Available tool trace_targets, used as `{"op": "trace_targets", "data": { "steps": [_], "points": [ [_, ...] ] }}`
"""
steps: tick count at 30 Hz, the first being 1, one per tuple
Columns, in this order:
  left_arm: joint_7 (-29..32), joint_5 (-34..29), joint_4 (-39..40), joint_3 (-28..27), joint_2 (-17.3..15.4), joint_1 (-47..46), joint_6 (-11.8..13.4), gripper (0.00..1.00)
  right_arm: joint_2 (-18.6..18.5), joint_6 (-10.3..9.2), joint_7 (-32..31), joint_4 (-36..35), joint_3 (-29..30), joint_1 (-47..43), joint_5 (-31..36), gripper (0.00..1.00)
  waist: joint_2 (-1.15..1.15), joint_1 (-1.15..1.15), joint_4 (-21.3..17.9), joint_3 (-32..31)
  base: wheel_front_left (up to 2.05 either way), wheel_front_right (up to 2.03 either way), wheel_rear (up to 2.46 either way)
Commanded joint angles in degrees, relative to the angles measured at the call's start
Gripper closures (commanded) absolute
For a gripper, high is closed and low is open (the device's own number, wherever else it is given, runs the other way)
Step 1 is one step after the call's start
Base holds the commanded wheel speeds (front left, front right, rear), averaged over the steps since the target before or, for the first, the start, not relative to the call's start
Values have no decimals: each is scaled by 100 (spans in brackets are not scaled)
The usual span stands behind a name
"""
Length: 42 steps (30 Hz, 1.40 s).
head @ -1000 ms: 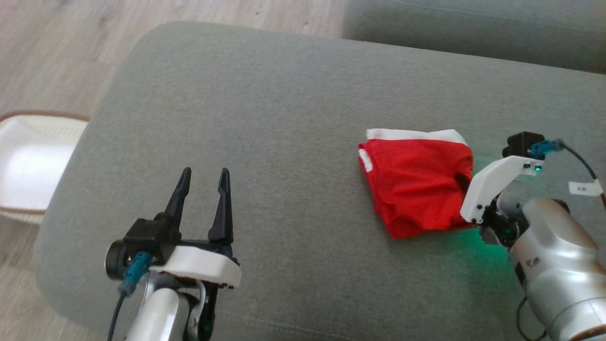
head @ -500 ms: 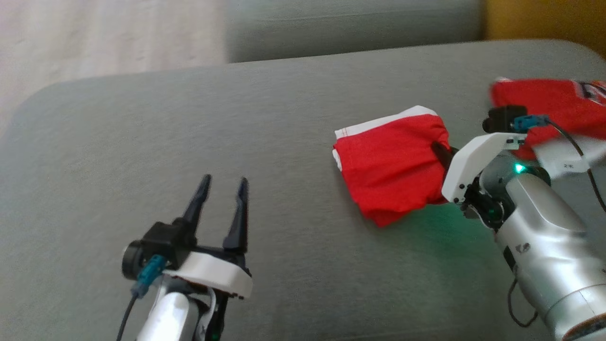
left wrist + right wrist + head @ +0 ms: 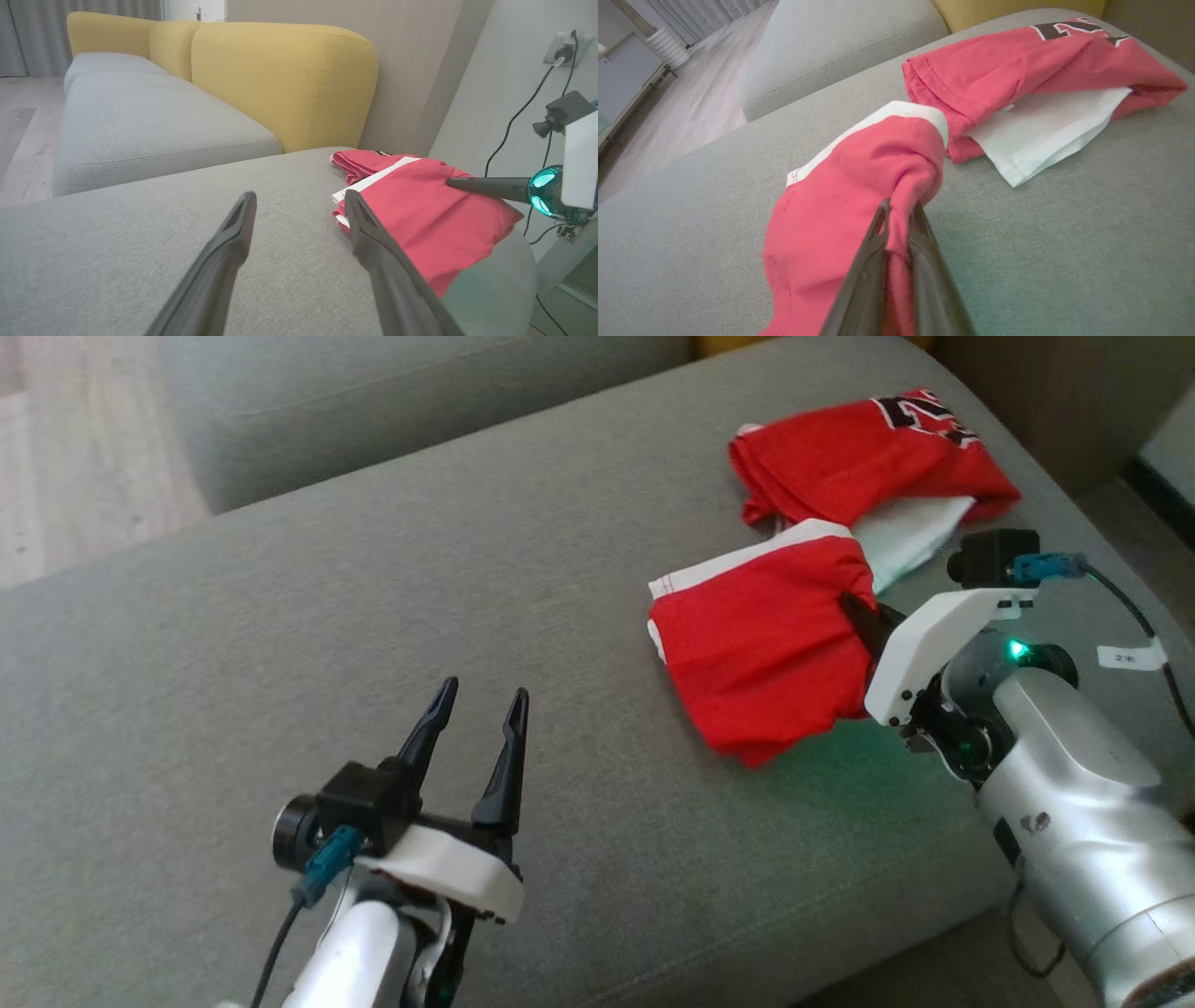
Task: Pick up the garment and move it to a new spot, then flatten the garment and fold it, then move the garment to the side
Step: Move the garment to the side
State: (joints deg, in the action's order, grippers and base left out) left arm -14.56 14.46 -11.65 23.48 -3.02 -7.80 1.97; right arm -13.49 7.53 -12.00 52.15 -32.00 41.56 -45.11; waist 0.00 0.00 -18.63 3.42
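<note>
We are pinching the red garment [image 3: 756, 658] at its right edge, right tool [image 3: 853, 609] closed tight on cloth, rightward on the sofa cushion [image 3: 373, 616]. Our left tool [image 3: 478, 695] is hovering open, empty, well to its left.

Take the large grey seat cushion [image 3: 280, 616] as your reference. Its cover is a fine grey weave, with rounded corners and a stitched seam along the near edge. Just beyond its far edge you find a second grey seat [image 3: 140, 121], set apart by a narrow gap. Yellow back cushions [image 3: 280, 79] stand behind that seat and meet the reference cushion at its far corner. In the head view, a pale wood-plank floor [image 3: 56, 476] lies off its left side. Grey curtains [image 3: 32, 42] hang well beyond it. To its right, a pale wall [image 3: 490, 46] carries a socket [image 3: 563, 44], from which a black cable [image 3: 511, 119] hangs. The light is soft and even.
</note>
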Motion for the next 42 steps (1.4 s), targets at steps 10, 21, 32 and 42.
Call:
{"op": "trace_targets", "data": {
  "steps": [10, 21, 32, 42],
  "points": [
    [-44, -32, 29, 31, 12, -592, 7, 0, -434, -4, 436, -689, -552, 593, -225, 100, 0, 0, 256, 664, 0, 0, 0],
    [62, -258, -41, 203, -40, -1174, 28, 0, -1492, -4, 478, -543, -1209, 1954, -654, 100, 0, 0, 829, 1728, 0, 0, 0],
    [120, -325, 60, 245, -109, -1342, 97, 0, -2346, -4, 664, 457, -1420, 2578, -603, 100, 0, 0, 1002, 2213, 0, 0, 0],
    [142, -326, 75, 295, -118, -1474, 145, 0, -2128, -4, 1160, 1898, -1513, 3011, 10, 0, 0, 0, 1101, 2435, 0, 0, 0]
  ]
}}
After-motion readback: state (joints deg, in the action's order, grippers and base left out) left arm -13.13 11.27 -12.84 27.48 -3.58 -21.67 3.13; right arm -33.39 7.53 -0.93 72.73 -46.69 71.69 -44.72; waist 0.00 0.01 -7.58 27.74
